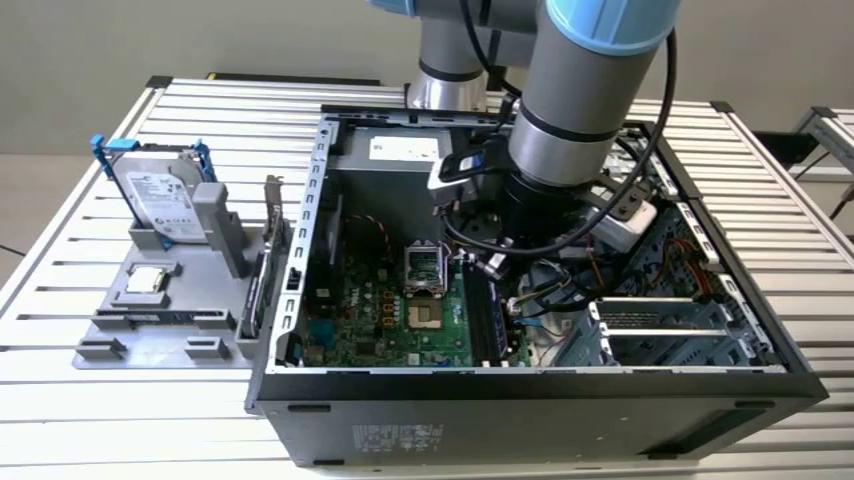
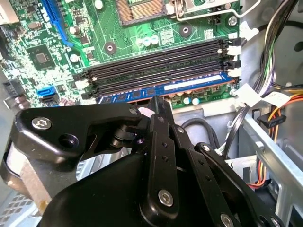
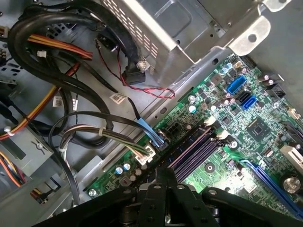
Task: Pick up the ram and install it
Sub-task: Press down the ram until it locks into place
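Slatted metal table (image 1: 80,400) carries our open computer case (image 1: 534,385); inside it, our gripper (image 2: 150,109), jaws closed, presses the ram (image 2: 161,91) into its slot.

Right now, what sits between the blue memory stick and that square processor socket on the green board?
In the second wrist view, three empty black slots lie between the ram and the processor socket.
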`<state>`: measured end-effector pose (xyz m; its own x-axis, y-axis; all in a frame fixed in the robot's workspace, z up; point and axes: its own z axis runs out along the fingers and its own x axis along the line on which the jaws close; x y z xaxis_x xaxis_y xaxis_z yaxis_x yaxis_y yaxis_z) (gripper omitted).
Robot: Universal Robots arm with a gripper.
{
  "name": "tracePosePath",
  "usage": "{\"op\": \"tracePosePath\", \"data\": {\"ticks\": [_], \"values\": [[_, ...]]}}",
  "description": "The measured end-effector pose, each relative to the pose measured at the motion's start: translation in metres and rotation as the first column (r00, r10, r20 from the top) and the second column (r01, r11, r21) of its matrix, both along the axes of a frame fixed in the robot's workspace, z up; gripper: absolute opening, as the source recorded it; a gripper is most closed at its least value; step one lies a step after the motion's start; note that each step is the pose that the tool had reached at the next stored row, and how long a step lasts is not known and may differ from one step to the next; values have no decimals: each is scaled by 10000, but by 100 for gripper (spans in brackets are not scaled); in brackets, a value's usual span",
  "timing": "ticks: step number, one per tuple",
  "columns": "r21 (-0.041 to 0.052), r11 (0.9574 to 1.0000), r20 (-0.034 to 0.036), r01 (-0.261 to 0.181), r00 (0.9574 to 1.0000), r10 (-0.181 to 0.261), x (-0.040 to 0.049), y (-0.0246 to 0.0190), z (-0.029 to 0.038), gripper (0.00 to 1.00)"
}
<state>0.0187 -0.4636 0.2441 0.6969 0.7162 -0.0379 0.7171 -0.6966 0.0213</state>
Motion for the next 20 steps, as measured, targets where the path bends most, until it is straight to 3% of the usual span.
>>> {"op": "tracePosePath", "data": {"ticks": [10, 20], "values": [[-1, 9972, -1, -754, 9972, 754, -5, 0, 0, 0], [-1, 9890, -2, -1477, 9890, 1477, -9, 0, 0, 0]]}}
